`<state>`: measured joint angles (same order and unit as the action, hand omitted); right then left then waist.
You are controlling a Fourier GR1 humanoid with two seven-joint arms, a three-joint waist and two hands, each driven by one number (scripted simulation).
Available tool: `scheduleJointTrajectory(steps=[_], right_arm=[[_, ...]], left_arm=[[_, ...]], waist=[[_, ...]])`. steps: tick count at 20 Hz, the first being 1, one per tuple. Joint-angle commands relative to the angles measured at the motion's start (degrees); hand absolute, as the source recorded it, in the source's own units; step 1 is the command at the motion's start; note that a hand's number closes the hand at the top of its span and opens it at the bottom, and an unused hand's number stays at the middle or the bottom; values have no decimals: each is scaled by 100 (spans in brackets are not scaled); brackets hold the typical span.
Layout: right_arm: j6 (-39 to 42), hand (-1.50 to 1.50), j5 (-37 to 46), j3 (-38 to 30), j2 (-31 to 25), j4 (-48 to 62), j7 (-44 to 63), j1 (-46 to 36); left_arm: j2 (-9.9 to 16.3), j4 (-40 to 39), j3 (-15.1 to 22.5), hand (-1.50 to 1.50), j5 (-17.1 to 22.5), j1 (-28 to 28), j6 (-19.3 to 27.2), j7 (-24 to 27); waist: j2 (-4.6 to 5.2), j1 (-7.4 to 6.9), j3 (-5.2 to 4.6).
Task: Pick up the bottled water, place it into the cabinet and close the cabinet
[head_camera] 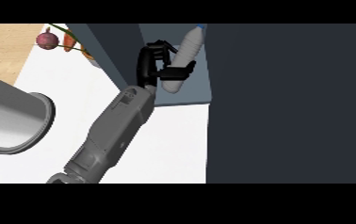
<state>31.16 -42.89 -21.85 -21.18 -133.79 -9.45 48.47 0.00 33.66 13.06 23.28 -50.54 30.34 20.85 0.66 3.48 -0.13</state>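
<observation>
The bottled water [186,58] stands tilted at upper centre of the frame, inside the cabinet [278,100] opening on its grey-blue shelf [188,96]. One robot hand [158,64] is curled around its lower body, forearm rising from the lower left. A white surface [69,82] spreads left, with a red onion [47,39] at upper left.

White counter [76,84] with a grey cylindrical object at left, wooden floor [17,44] beyond, and a dark panel [278,100] at right.
</observation>
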Motion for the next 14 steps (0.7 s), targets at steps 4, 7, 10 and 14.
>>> scheduleJointTrajectory(steps=[4,7,10,14], right_arm=[[-59,-150,-531,-56,91,-754,126,169],[-124,-150,-516,-36,88,-713,180,101],[-2,-150,-450,115,143,-621,164,131],[45,-150,-353,65,184,-568,46,76]], left_arm=[[13,-1157,-308,150,-28,-758,219,501],[0,-1467,-244,150,-39,-1102,132,444],[0,-1865,-193,-150,-183,-1323,303,407],[38,-2198,-309,-150,-201,-1352,182,648]], waist=[[40,79,-2],[44,53,0],[48,72,3],[67,118,1]])
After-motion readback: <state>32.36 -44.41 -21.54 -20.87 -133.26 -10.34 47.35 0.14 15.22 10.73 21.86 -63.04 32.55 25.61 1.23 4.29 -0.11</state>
